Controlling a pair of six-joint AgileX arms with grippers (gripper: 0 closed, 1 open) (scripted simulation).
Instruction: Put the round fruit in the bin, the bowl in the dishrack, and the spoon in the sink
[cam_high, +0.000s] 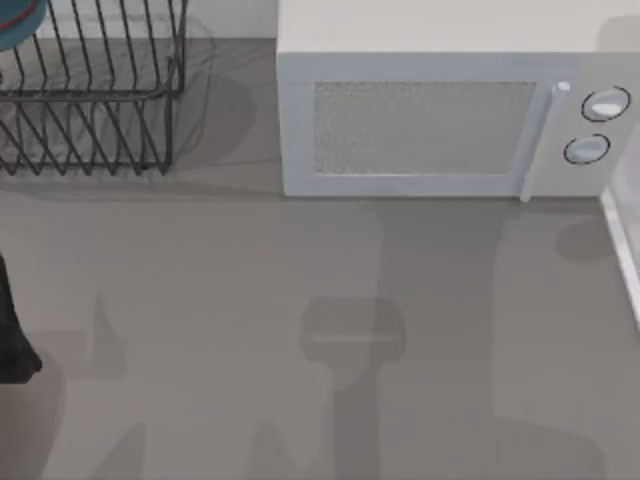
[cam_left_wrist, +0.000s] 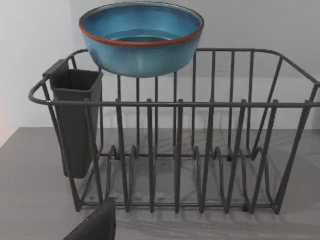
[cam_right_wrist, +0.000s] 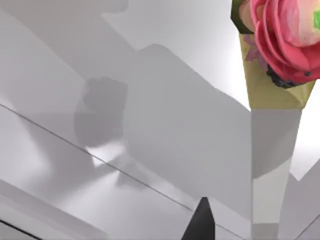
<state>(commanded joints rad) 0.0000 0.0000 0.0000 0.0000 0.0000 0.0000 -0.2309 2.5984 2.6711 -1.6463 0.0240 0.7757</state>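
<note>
Bowl (cam_left_wrist: 141, 37) position, as you see in the left wrist view: it sits high on the dishrack (cam_left_wrist: 175, 150), at the back rim, upright, blue-teal inside facing up, near the dark utensil cup (cam_left_wrist: 75, 120) clipped to one end. From above, the dishrack (cam_high: 95, 90) stands at 10 o'clock on the grey surface (cam_high: 250, 330), with the microwave (cam_high: 440, 110) at 1 o'clock. Left arm (cam_high: 12, 320) sits at 9 o'clock; you cannot tell the state of either hand. Right wrist view shows a pink flower (cam_right_wrist: 285, 37).
</note>
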